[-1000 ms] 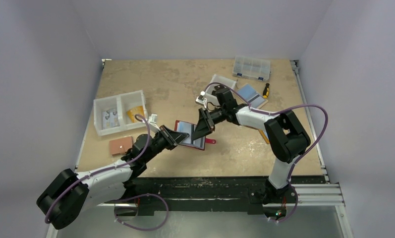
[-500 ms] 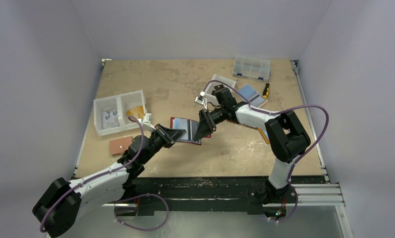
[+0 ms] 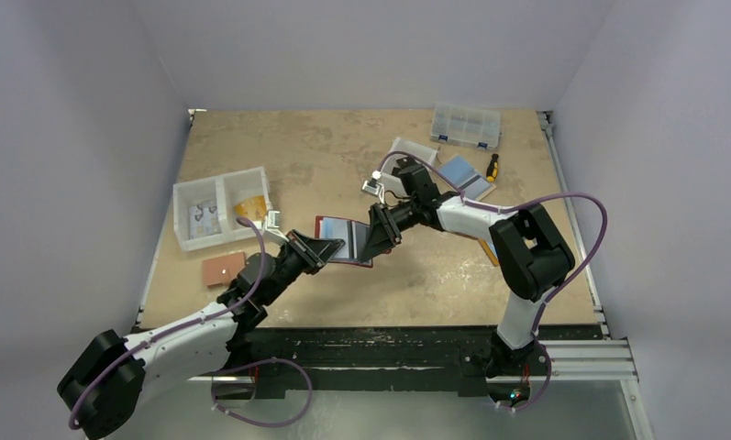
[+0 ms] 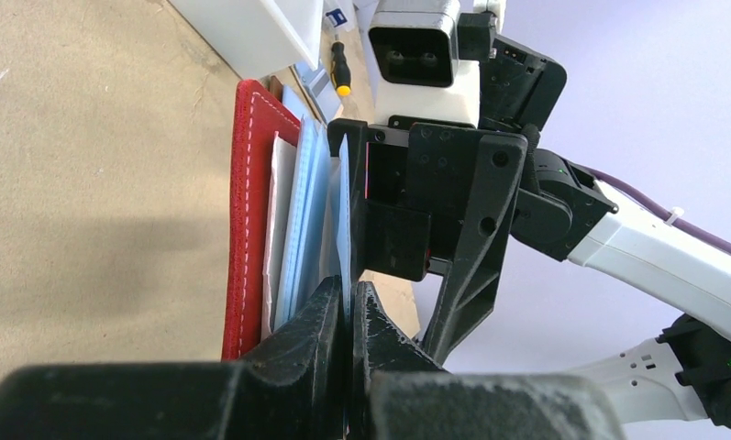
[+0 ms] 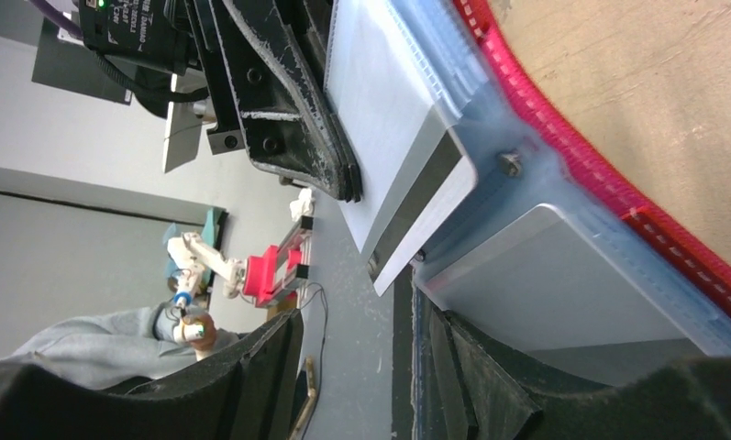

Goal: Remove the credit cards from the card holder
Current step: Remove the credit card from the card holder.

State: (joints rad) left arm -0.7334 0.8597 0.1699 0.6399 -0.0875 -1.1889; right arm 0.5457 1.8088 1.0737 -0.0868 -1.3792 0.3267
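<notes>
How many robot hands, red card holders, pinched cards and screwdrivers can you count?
Hands: 2 (left hand, right hand)
Red card holder: 1
Card pinched by the left hand: 1
Screwdriver: 1
Total: 5

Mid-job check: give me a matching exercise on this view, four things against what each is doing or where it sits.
Things:
1. left gripper
2. right gripper
3. screwdriver
4. white bin

States or places:
A. left side of the table
B. open beside the card holder
C. pinches a credit card
D. far right of the table

Pairs: 1-C, 2-B, 3-D, 4-A
</notes>
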